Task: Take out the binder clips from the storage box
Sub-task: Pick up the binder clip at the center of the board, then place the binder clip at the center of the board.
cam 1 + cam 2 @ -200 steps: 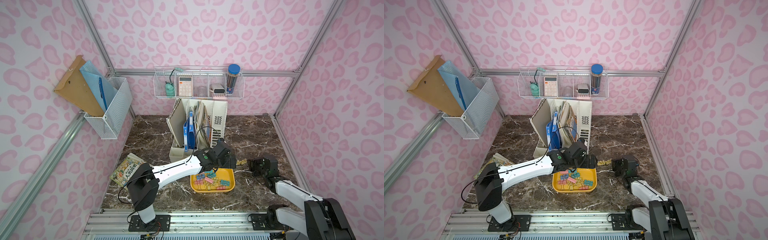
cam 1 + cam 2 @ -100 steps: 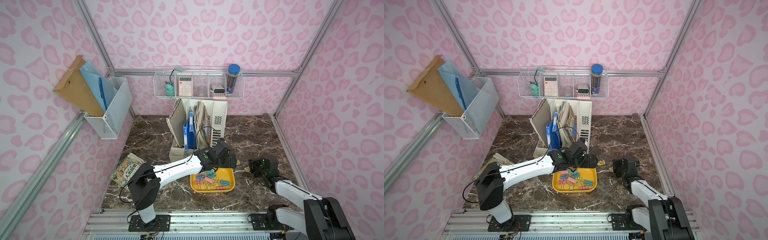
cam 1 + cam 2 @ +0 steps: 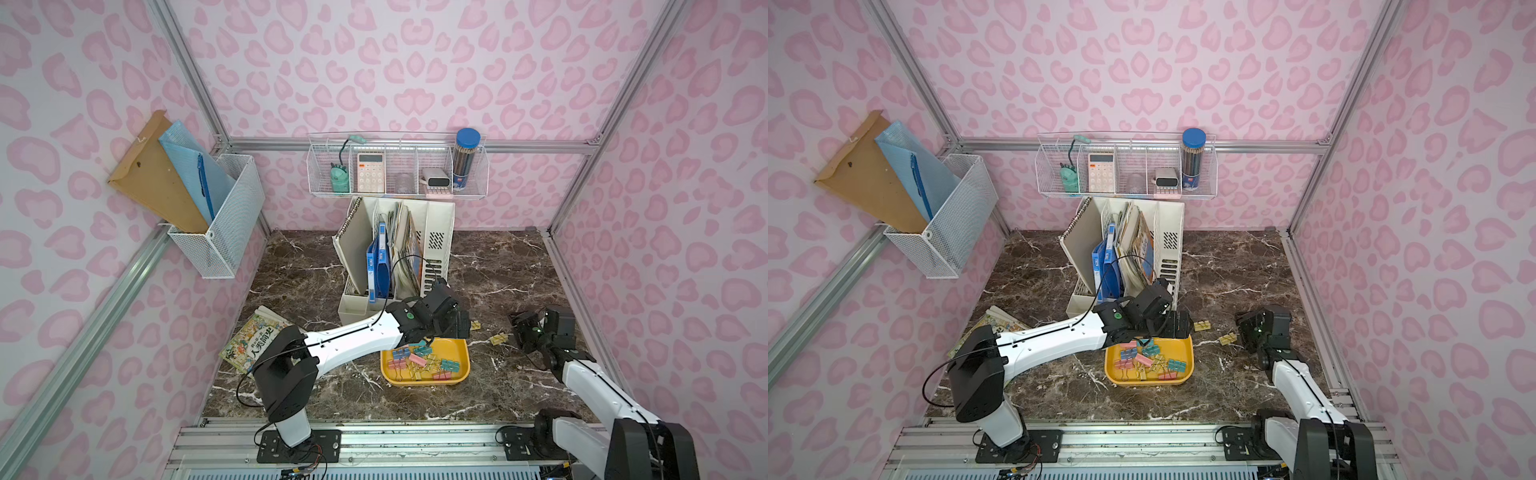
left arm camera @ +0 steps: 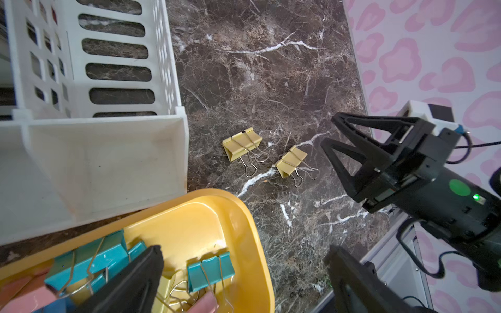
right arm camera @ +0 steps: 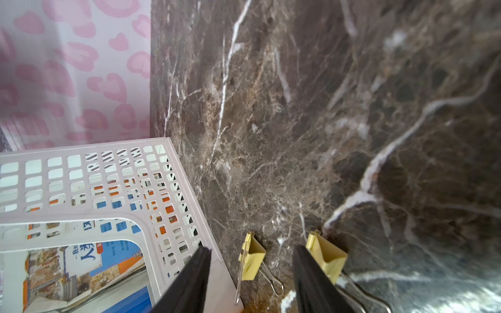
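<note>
Marble tabletop (image 3: 498, 257): storage box (image 3: 424, 380), organiser (image 3: 441, 232), book (image 3: 253, 340) (probably), two binder clips (image 3: 497, 339).

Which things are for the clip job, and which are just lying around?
For the job: binder clips, storage box, two yellow clips already out.
Just lying about: file organiser, picture book, calculator, wire baskets.

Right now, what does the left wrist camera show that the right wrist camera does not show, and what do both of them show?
Only the left wrist view: the yellow storage box with teal binder clips inside, and the right gripper as a whole, jaws apart. Only the right wrist view: printed book covers inside the file organiser. Both: two yellow clips lying on the marble table beside the organiser, outside the box, and the pink wall.
</note>
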Motion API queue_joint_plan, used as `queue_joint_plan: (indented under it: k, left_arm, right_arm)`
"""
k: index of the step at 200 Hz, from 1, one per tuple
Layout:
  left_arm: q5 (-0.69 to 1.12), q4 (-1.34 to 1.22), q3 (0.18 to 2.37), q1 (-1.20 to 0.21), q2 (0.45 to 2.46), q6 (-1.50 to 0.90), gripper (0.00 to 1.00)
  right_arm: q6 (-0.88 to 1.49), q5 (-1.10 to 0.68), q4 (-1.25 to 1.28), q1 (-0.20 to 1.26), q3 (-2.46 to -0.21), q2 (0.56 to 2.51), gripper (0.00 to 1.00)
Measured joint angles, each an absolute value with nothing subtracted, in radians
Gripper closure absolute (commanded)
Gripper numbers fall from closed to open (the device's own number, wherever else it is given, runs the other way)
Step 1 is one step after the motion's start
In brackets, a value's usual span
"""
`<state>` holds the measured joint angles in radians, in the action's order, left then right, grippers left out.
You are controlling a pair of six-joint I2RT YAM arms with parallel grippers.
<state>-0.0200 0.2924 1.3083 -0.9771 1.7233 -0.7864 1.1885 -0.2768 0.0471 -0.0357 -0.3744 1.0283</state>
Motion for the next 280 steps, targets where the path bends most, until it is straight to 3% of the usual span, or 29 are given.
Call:
queue_joint_plan:
  k: [58, 90, 112, 151, 200, 280]
  left_arm:
    - [-0.012, 0.292, 1.306, -0.977, 1.721, -0.786, 0.01]
    - [-0.009, 0.289, 1.315, -0.977, 1.727, -0.786, 0.01]
    - [-0.004, 0.287, 1.318, -0.977, 1.732, -0.786, 0.01]
    - [-0.001, 0.286, 1.318, -0.977, 1.732, -0.787, 0.01]
    - [-0.012, 0.296, 1.333, -0.975, 1.732, -0.786, 0.01]
    - [-0.036, 0.302, 1.303, -0.965, 1.688, -0.790, 0.01]
  right_arm:
    - [1.068, -0.324, -0.100, -0.040, -0.324, 0.945, 0.48]
    - [1.052, -0.351, -0.099, -0.036, -0.324, 0.968, 0.69]
    - [1.074, -0.376, -0.059, -0.032, -0.315, 1.009, 0.76]
    - [1.132, -0.389, 0.006, -0.015, -0.300, 1.042, 1.00]
    - [1.300, -0.346, 0.134, 0.004, -0.268, 1.055, 1.00]
    - [1.678, -0.037, 0.245, 0.190, -0.289, 1.133, 1.00]
